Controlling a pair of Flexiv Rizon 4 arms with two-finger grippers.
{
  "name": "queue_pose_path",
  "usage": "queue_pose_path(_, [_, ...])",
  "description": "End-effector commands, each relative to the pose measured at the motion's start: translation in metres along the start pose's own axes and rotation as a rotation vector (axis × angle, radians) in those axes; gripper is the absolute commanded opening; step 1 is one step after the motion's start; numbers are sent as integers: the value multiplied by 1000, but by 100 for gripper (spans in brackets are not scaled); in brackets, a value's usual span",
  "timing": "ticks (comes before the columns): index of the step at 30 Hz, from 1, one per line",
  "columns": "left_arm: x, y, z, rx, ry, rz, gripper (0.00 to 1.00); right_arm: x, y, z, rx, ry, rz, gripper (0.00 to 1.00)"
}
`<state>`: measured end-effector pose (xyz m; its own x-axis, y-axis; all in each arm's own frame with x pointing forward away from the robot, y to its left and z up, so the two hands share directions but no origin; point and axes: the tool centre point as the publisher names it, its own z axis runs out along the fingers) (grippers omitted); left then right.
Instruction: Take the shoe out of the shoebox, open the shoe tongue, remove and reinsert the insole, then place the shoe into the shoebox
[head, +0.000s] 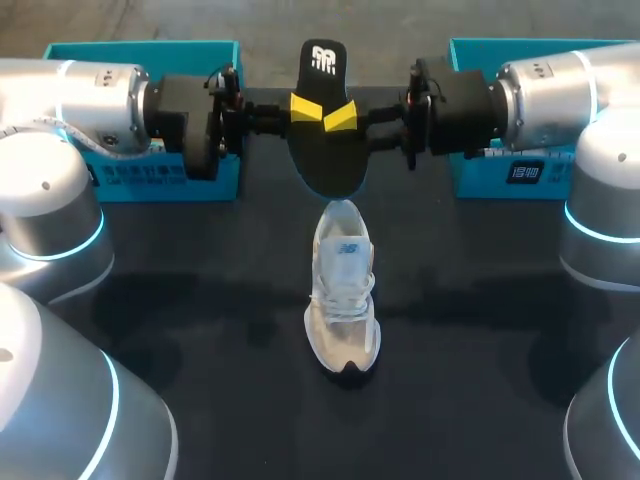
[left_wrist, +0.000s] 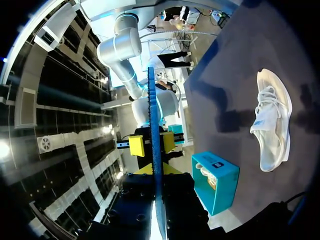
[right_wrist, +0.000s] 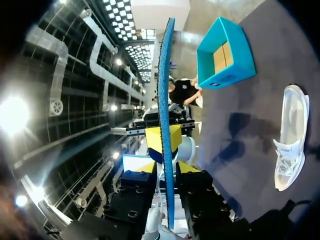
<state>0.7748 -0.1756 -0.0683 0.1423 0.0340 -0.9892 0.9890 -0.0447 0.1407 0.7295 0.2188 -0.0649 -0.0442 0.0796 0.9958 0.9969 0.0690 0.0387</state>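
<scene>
A black insole (head: 328, 160) hangs in the air over the back of the table, between my two grippers. My left gripper (head: 305, 107) is shut on one side of it, and in the left wrist view the insole (left_wrist: 154, 120) stands edge-on between those fingers (left_wrist: 157, 171). My right gripper (head: 340, 118) reaches the other side. In the right wrist view its yellow tips flank the insole's blue edge (right_wrist: 166, 75) with small gaps, so this gripper (right_wrist: 168, 167) is open. The white shoe (head: 343, 300) lies on the dark table below, toe toward the front; it also shows as the shoe (left_wrist: 272, 120) and the shoe (right_wrist: 290, 135).
A teal shoebox (head: 150, 182) stands at the back left under my left arm; the right wrist view looks into this shoebox (right_wrist: 225, 50). A second teal box (head: 505, 178) stands at the back right, and the left wrist view shows that box (left_wrist: 215, 180).
</scene>
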Motion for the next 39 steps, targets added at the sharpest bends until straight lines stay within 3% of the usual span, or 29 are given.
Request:
queue_pose_path(1, [0, 1, 1, 0, -2, 2, 0, 0, 0, 3, 0, -4, 2, 8])
queue_pose_path(3, [0, 1, 1, 0, -2, 2, 0, 0, 0, 3, -1, -4, 2, 0])
queue_pose_path(16, [0, 1, 1, 0, -2, 2, 0, 0, -2, 1, -8, -8, -10, 0])
queue_pose_path(19, [0, 1, 1, 0, -2, 2, 48, 0, -2, -1, -15, -13, -12, 0])
queue_pose_path(21, [0, 1, 1, 0, -2, 2, 90, 1, -3, -3, -18, -19, -14, 0])
queue_pose_path(22, [0, 1, 1, 0, -2, 2, 100, 1, -3, -3, -18, -21, -14, 0])
queue_pose_path(29, [0, 1, -1, 10, -8, -3, 100, 2, -2, -7, -31, -34, -22, 0])
queue_pose_path(39, [1, 9, -22, 106, 15, -5, 100, 0, -1, -17, -62, -68, -41, 0])
